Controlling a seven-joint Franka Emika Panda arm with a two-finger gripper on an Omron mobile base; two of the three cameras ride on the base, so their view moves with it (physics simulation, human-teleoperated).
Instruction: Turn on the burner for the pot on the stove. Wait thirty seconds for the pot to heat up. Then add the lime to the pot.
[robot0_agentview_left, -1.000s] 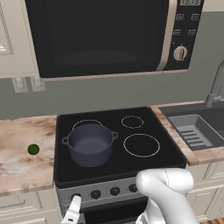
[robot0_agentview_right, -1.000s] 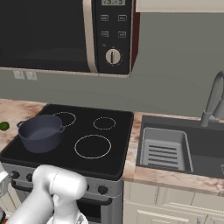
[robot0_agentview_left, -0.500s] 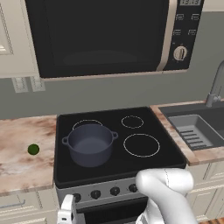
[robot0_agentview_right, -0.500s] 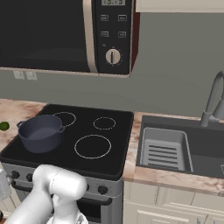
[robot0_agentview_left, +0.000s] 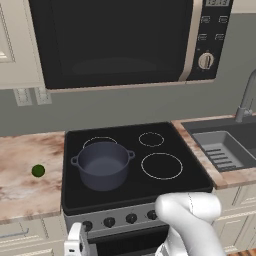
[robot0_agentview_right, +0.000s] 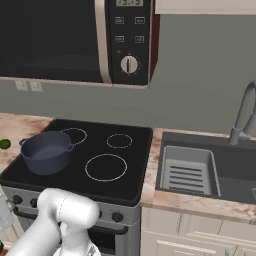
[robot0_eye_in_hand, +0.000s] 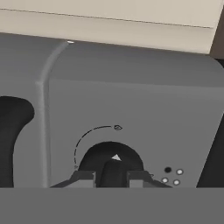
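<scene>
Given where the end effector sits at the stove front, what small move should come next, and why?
Probably twist the knob: the end effector is shut on it at the stove front, while the pot waits and the lime lies on the counter.

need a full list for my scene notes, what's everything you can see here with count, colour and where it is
pot: 1, dark grey-blue, on the front left ring of the stove, no lid
stove: 1, black glass top with white rings, grey steel front, between the two counters
knobs: a row, black, along the stove front
knob: 1, black with a white pointer, on the grey front, between the finger tips
lime: 1, dark green, on the counter left of the stove
microwave: 1, black, above the stove
counter: marbled beige, both sides of the stove
sink: 1, grey, right of the stove
faucet: 1, grey, behind the sink
outlets: 2, pale, on the grey wall
gripper: 1, dark tips, shut on the knob
</scene>
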